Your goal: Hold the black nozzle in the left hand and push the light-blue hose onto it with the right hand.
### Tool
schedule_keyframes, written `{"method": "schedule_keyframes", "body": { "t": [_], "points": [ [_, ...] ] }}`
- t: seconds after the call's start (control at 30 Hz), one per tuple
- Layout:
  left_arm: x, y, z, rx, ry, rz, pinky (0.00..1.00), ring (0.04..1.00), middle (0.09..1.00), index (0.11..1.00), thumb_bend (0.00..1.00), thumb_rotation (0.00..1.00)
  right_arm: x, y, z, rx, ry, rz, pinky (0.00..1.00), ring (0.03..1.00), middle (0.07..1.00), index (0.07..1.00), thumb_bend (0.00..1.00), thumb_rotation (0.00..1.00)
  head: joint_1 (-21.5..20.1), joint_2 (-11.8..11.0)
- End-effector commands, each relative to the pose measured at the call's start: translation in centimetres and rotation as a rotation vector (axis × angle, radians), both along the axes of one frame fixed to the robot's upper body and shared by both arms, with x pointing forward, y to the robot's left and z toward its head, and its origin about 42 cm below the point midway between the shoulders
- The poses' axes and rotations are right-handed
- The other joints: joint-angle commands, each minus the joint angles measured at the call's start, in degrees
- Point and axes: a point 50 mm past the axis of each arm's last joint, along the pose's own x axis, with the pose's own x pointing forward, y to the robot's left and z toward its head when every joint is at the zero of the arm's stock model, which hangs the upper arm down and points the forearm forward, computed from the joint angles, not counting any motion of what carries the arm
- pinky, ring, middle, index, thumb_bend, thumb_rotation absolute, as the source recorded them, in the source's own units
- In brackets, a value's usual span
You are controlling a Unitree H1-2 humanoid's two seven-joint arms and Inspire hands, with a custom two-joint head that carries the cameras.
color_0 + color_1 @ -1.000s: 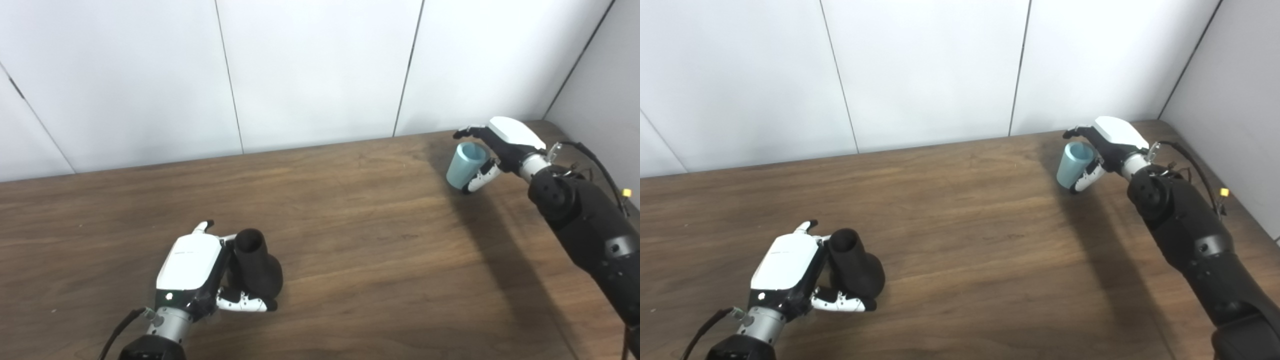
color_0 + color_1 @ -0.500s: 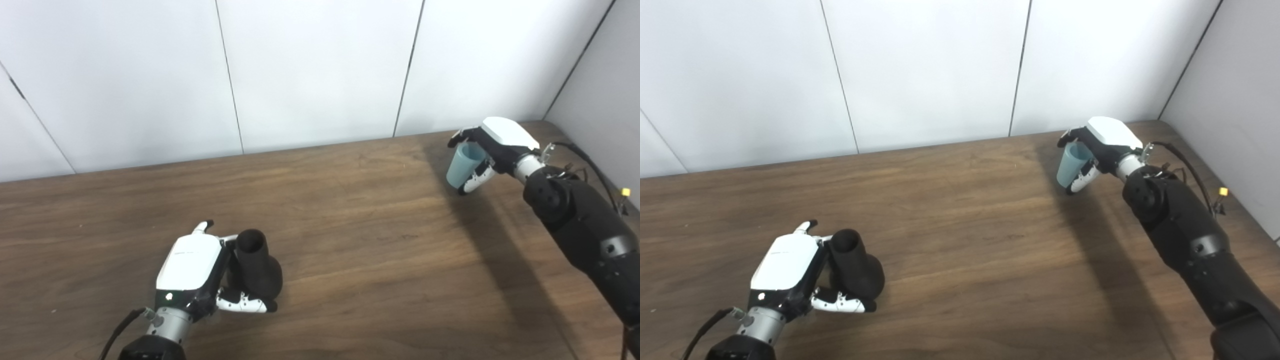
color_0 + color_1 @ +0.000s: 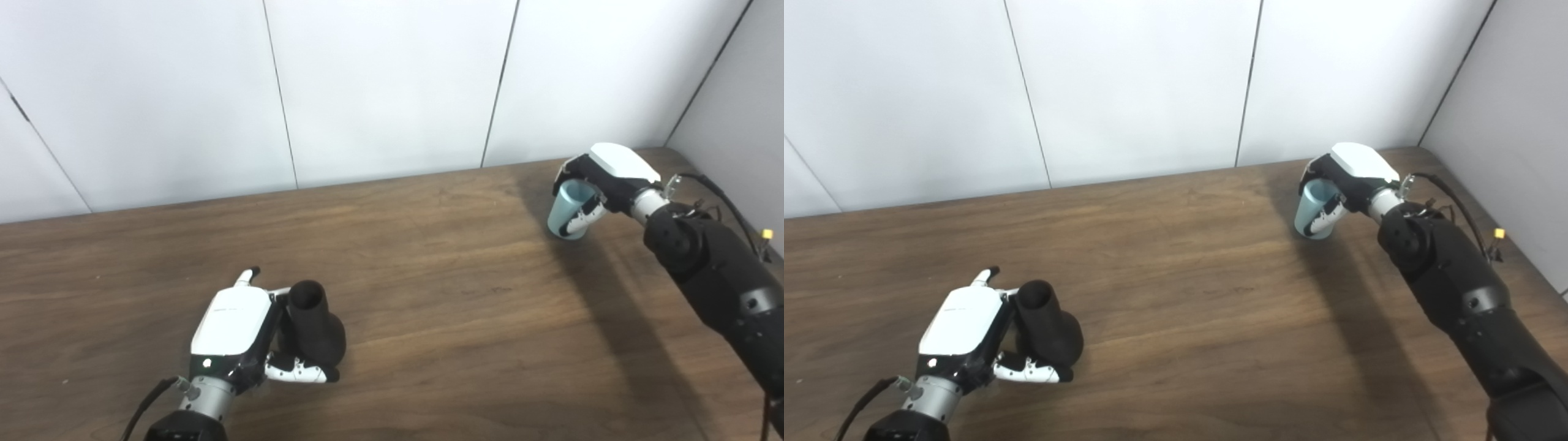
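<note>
Fingers of the left hand (image 3: 236,334) are wrapped around the black nozzle (image 3: 313,331) near the front edge of the table (image 3: 429,294), toward its left side. The nozzle's open end points up, maybe so the hose can slide on. Far away, by the back right corner, the right hand (image 3: 603,177) is curled around the light-blue hose (image 3: 566,205), thumb in front, fingers over its top. The two parts are well apart, so the hose has to travel across first.
</note>
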Motion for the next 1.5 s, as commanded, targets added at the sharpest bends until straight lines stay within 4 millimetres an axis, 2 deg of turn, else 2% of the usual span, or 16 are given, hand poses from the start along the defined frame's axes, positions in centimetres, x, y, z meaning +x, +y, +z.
{"method": "schedule_keyframes", "body": {
  "t": [0.0, 0.07, 0.17, 0.2, 0.3, 0.37, 0.47, 0.57, 0.6, 0.7, 0.97, 1.03, 1.13, 1.27, 1.4, 1.47],
  "points": [
    [0.1, -0.1, 1.1, 0.004, -0.043, 0.0, 0.95, 0.586, 0.445, 0.509, 0.52, 0.0, 0.4, -0.9, 3.4, -0.035, -0.135, 0.01, 0.54, 0.473, 0.481, 0.491, 0.52, 0.01, -0.02, 0.07],
    [0.1, -0.1, 1.0, 0.0, -0.048, -0.001, 0.95, 0.583, 0.444, 0.509, 0.52, 0.0, 0.5, -0.7, 3.6, -0.047, -0.151, 0.012, 0.56, 0.493, 0.47, 0.481, 0.52, 0.0, 0.1, 0.16],
    [0.1, -0.1, 1.0, -0.002, -0.054, -0.002, 0.93, 0.58, 0.441, 0.511, 0.52, 0.0, 0.4, -0.7, 3.8, -0.055, -0.161, 0.011, 0.7, 0.521, 0.494, 0.44, 0.51, 0.0, 0.17, 0.2],
    [0.1, 0.0, 0.9, 0.0, -0.056, -0.002, 0.92, 0.578, 0.439, 0.511, 0.52, 0.0, 0.4, -0.7, 3.9, -0.058, -0.166, 0.016, 0.7, 0.538, 0.494, 0.432, 0.51, 0.0, 0.17, 0.2],
    [0.1, -0.1, 1.0, 0.005, -0.054, 0.0, 0.93, 0.582, 0.44, 0.511, 0.52, 0.0, 0.2, -0.6, 4.1, -0.056, -0.183, 0.022, 0.66, 0.535, 0.494, 0.433, 0.51, 0.0, 0.32, 0.43],
    [0.0, -0.1, 1.0, 0.001, -0.052, 0.0, 0.94, 0.585, 0.439, 0.512, 0.52, 0.0, 0.1, -0.4, 4.3, -0.064, -0.198, 0.028, 0.68, 0.543, 0.487, 0.433, 0.51, 0.0, 0.65, 0.63],
    [0.0, -0.2, 1.1, -0.001, -0.051, 0.002, 0.96, 0.583, 0.44, 0.511, 0.52, 0.0, -0.3, 0.4, 4.9, -0.055, -0.242, 0.055, 0.57, 0.542, 0.484, 0.434, 0.51, 0.0, 1.48, 0.76],
    [0.0, -0.3, 1.0, 0.0, -0.046, 0.008, 0.94, 0.582, 0.44, 0.51, 0.52, 0.0, -1.2, 2.2, 6.3, -0.037, -0.282, 0.094, 0.61, 0.475, 0.492, 0.458, 0.52, 0.0, 2.88, 0.87],
    [0.0, -0.5, 1.0, 0.001, -0.045, 0.009, 0.94, 0.582, 0.441, 0.511, 0.52, 0.0, -1.6, 2.8, 6.9, -0.044, -0.287, 0.106, 0.56, 0.421, 0.502, 0.479, 0.52, 0.0, 3.81, 0.98],
    [-0.1, -0.9, 1.1, 0.004, -0.038, 0.009, 0.92, 0.585, 0.442, 0.511, 0.52, 0.0, -2.8, 4.6, 8.4, -0.069, -0.298, 0.15, 0.49, 0.387, 0.509, 0.503, 0.52, 0.0, 6.82, 1.3],
    [-0.3, -2.2, 1.0, 0.001, -0.033, 0.001, 0.97, 0.587, 0.45, 0.507, 0.52, 0.0, -6.7, 10.0, 12.2, -0.054, -0.377, 0.324, 0.3, 0.356, 0.497, 0.531, 0.51, 0.0, 13.16, 1.48],
    [-0.3, -2.5, 1.0, 0.004, -0.036, -0.001, 0.95, 0.586, 0.457, 0.504, 0.52, 0.0, -7.5, 11.0, 12.7, -0.05, -0.41, 0.387, 0.27, 0.429, 0.487, 0.496, 0.52, 0.0, 14.22, 1.53],
    [-0.2, -2.9, 0.9, 0.011, -0.039, 0.0, 0.97, 0.591, 0.469, 0.497, 0.52, 0.0, -8.8, 12.7, 13.4, -0.045, -0.421, 0.449, 0.33, 0.396, 0.522, 0.49, 0.52, 0.0, 15.68, 1.51],
    [-0.2, -3.4, 0.7, 0.017, -0.041, 0.004, 0.98, 0.588, 0.478, 0.491, 0.52, 0.0, -10.3, 15.2, 14.0, -0.043, -0.439, 0.551, 0.45, 0.388, 0.504, 0.516, 0.52, 0.0, 16.66, 1.36],
    [-0.1, -3.7, 0.6, 0.016, -0.037, 0.006, 1.0, 0.582, 0.479, 0.49, 0.53, 0.0, -11.2, 17.7, 14.3, 0.015, -0.449, 0.653, 0.33, 0.369, 0.494, 0.533, 0.51, 0.0, 17.41, 1.34],
    [-0.1, -3.8, 0.6, 0.017, -0.035, 0.01, 1.0, 0.582, 0.48, 0.489, 0.53, 0.0, -11.6, 18.9, 14.4, 0.044, -0.443, 0.688, 0.33, 0.372, 0.502, 0.522, 0.51, 0.0, 17.75, 1.36]
  ]
}}
